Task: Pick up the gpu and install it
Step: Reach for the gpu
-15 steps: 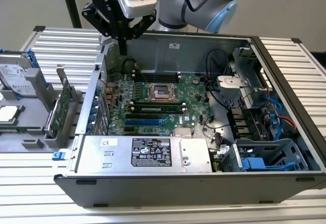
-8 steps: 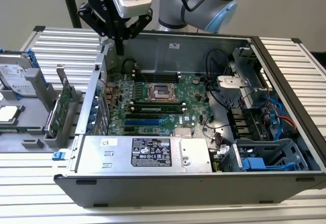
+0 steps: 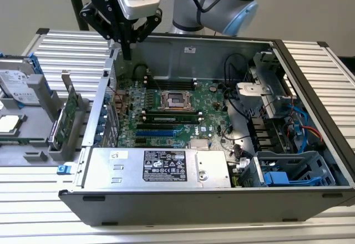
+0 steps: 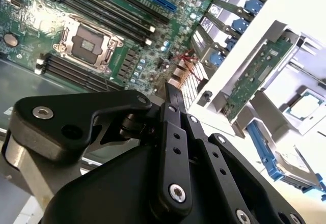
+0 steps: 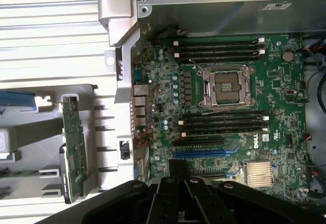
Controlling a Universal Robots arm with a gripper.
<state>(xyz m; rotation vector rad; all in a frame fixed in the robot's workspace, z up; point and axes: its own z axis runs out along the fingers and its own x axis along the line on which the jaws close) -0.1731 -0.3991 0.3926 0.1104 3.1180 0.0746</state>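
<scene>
Exterior view, upper left: the gripper (image 3: 127, 54), fingers pressed together, hangs over the computer case (image 3: 194, 205). The gpu (image 3: 70, 113) stands edgewise at middle left, outside the case.

Gripper (image 4: 174, 89) fingers pressed together, nothing between them; I see the tip over the motherboard (image 4: 153, 51) edge, near the CPU socket (image 4: 85, 43). The gpu (image 4: 253, 79) stands on edge in a grey rack (image 4: 266, 106), apart from the gripper.

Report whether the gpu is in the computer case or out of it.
Out. The gpu stands on edge in the grey rack outside the case, at the exterior view's left.
</scene>
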